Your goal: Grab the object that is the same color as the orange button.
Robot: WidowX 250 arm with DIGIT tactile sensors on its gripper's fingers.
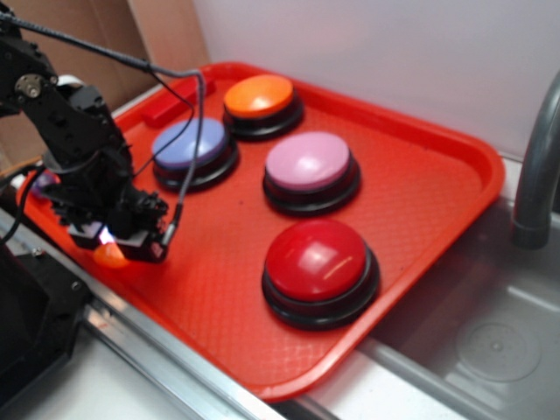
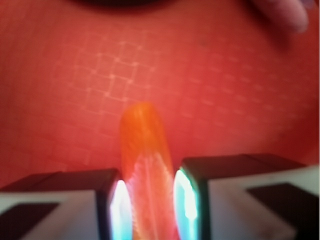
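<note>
The small glossy orange segment [image 2: 146,165] stands between my two fingers in the wrist view, with both lit pads [image 2: 120,207] pressed against its sides. In the exterior view it shows as an orange lump [image 1: 108,255] under my gripper [image 1: 118,245] at the tray's left front edge. My gripper [image 2: 148,205] is shut on it, low over the tray. The orange button [image 1: 259,96], with a black base, stands at the far back of the red tray [image 1: 437,166], well away from the gripper.
A blue button [image 1: 188,144], a pink button [image 1: 308,162] and a red button [image 1: 317,260] stand on the tray. A pink plush shape [image 2: 282,12] shows at the wrist view's top right. A grey faucet [image 1: 534,166] and sink lie to the right.
</note>
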